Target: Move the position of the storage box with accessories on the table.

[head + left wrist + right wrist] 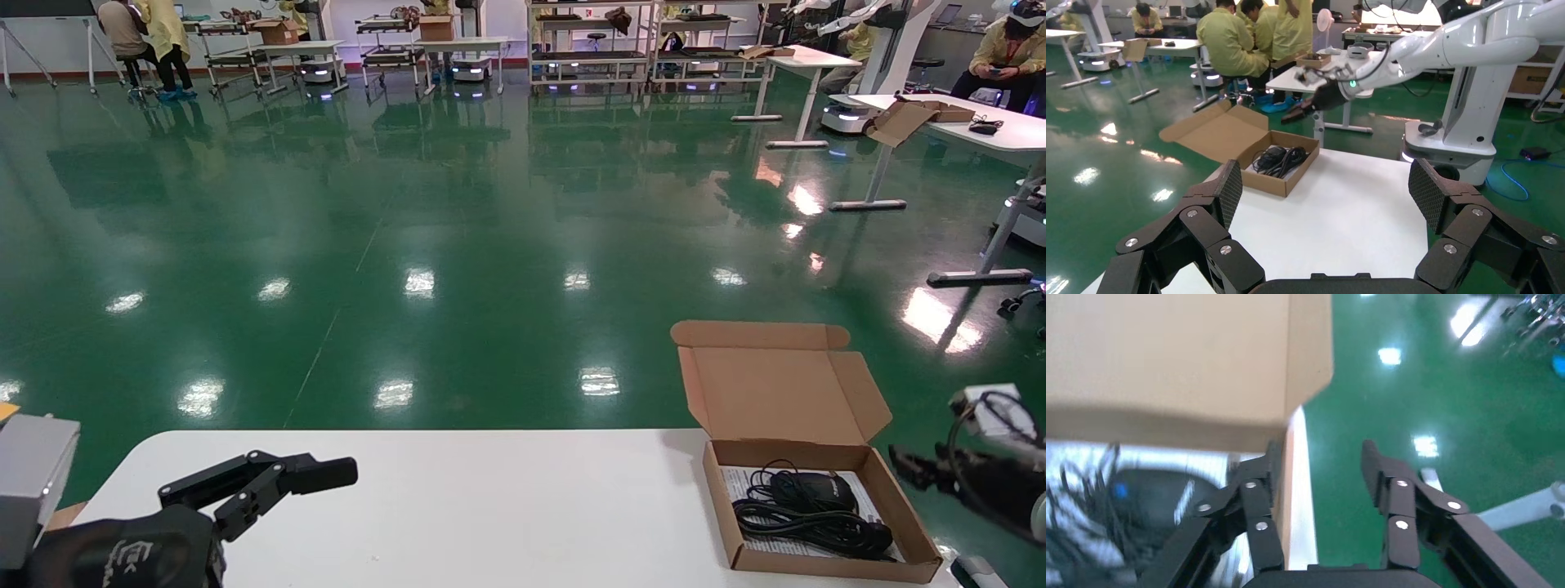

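Observation:
The brown cardboard storage box [825, 563] sits at the right end of the white table [490, 506] with its lid standing open. Inside it lie a black mouse [805, 490] with bundled cable and a white printed sheet [739, 482]. My right gripper [907, 465] is open at the box's right wall. In the right wrist view the gripper [1319, 459] is above and beside that wall [1291, 471], no finger inside the box, one outside over the floor. My left gripper [315, 478] is open and empty over the table's left end, and the left wrist view shows the gripper [1327, 190] facing the box [1272, 182].
The table's far edge and rounded left corner drop to a green floor [458, 245]. The box stands close to the table's right edge. Other white desks [964, 122], shelving carts and seated people are far off.

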You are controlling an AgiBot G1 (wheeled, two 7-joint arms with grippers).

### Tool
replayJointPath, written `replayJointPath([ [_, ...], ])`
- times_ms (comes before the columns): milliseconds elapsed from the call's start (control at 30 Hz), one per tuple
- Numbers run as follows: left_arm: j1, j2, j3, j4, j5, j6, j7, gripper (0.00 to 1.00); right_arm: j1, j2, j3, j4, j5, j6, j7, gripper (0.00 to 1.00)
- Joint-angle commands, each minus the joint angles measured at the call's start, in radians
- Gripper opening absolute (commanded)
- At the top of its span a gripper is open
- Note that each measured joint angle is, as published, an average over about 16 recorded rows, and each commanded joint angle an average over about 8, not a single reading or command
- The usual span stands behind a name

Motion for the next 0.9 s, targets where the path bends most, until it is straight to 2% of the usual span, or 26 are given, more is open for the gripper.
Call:
replayJointPath([
  [33, 0.0, 0.0, 0.0, 0.0, 0.0, 0.0, 0.0, 1.0, 0.011, 0.006, 0.006, 0.003, 0.008, -0.004, -0.008, 1.0],
  [367, 0.0, 0.0, 0.0, 0.0, 0.0, 0.0, 0.0, 1.0, 0.038, 0.034, 0.108, 0.024, 0.152, -0.074, 0.005, 1.0],
  [667, 0.0, 0.0, 0.0, 0.0, 0.0, 0.0, 0.0, 1.0, 0.026, 0.053, 0.265, 0.068, 0.373, -0.203, 0.01, 1.0],
  [900, 0.0, 0.0, 0.0, 0.0, 0.0, 0.0, 0.0, 1.0, 0.02, 0.039, 0.333, 0.07, 0.476, -0.289, 0.061, 1.0],
])
